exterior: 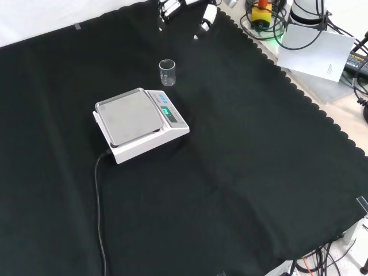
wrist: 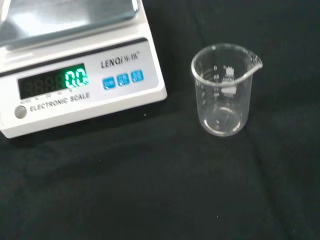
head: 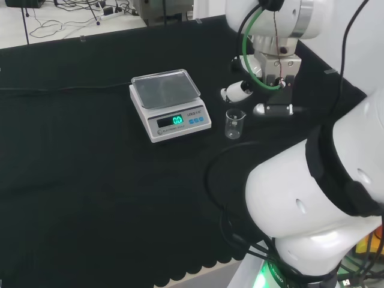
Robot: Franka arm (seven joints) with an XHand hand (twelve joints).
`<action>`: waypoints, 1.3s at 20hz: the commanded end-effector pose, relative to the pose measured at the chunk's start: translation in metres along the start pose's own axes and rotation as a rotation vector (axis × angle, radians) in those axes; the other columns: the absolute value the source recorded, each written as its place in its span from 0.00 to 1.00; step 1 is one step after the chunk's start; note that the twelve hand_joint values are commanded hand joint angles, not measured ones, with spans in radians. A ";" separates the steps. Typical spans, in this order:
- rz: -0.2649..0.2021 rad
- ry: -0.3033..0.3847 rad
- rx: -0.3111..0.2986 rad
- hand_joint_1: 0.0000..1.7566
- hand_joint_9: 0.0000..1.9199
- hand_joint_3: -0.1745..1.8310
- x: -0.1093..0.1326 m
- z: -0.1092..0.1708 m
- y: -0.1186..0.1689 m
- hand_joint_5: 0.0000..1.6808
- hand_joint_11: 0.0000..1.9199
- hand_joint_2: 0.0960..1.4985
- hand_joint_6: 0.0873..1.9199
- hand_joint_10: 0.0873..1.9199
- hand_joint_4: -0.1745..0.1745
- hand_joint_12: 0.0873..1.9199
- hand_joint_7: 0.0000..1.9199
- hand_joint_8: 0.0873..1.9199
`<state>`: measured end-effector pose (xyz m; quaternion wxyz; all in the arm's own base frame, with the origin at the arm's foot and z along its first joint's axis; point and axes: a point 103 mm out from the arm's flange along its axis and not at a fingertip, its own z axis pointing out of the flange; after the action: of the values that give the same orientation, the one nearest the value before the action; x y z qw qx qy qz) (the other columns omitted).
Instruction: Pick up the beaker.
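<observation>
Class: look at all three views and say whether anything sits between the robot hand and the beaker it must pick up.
Nothing visible does. Bare black cloth separates the robot hand from the beaker; the scale stands off to one side.

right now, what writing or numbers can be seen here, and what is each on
Electronic scale, front panel: a lit green number display, a brand mark above the buttons and a line of print under the display; not quoted here.
Blue buttons: small signs, too small to read.
Glass beaker: white graduation marks and numbers, too faint to read.
Sheet of paper beside the cloth in the front view: print too small to read.
</observation>
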<state>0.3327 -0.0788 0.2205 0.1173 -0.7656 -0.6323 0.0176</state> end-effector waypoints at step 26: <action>0.089 -0.113 0.269 0.36 0.00 0.21 0.005 0.062 0.061 0.10 0.00 0.45 0.00 0.13 0.45 0.49 0.00 0.12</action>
<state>0.3816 -0.0583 0.1623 0.1577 -0.7575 -0.6216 0.1222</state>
